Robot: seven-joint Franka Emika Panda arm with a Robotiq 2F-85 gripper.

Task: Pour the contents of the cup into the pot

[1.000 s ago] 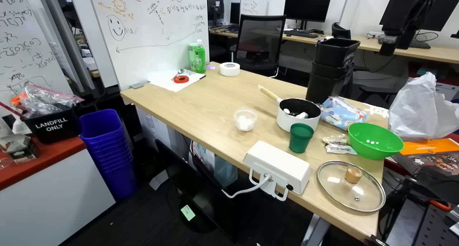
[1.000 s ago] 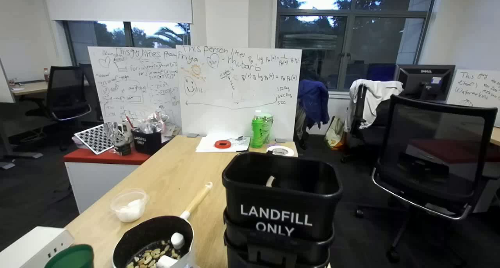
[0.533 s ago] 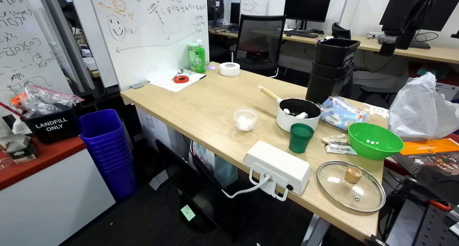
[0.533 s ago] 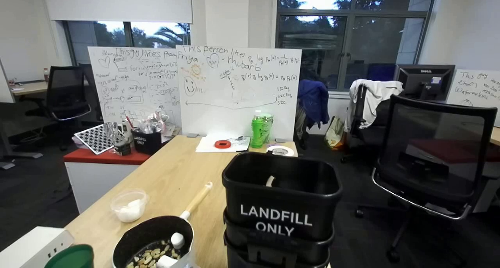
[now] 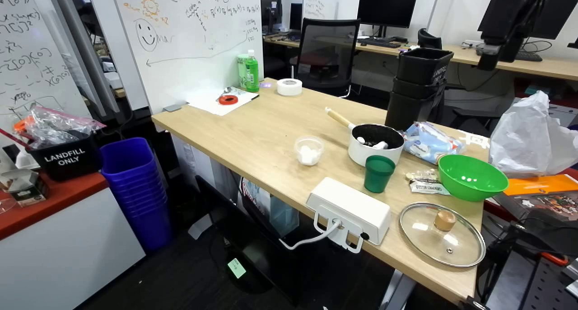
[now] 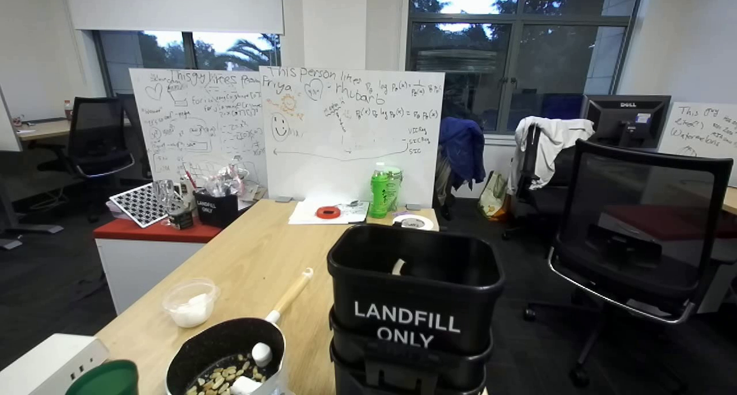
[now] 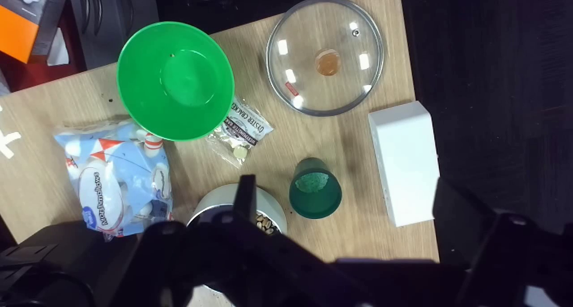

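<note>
The cup, a dark green tumbler, stands upright on the table beside the pot. It is partly cut off in an exterior view. In the wrist view the cup holds pale granular contents at its bottom. The pot is white with a dark inside and a wooden handle. In an exterior view the pot holds nut-like pieces and white pieces. In the wrist view my fingers partly hide the pot. My gripper is open and empty, high above the table; it also shows in an exterior view.
A white power box and glass lid lie near the table edge. A bright green bowl, cracker packet and marshmallow bag are close by. A clear tub and tall stacked black bins flank the pot.
</note>
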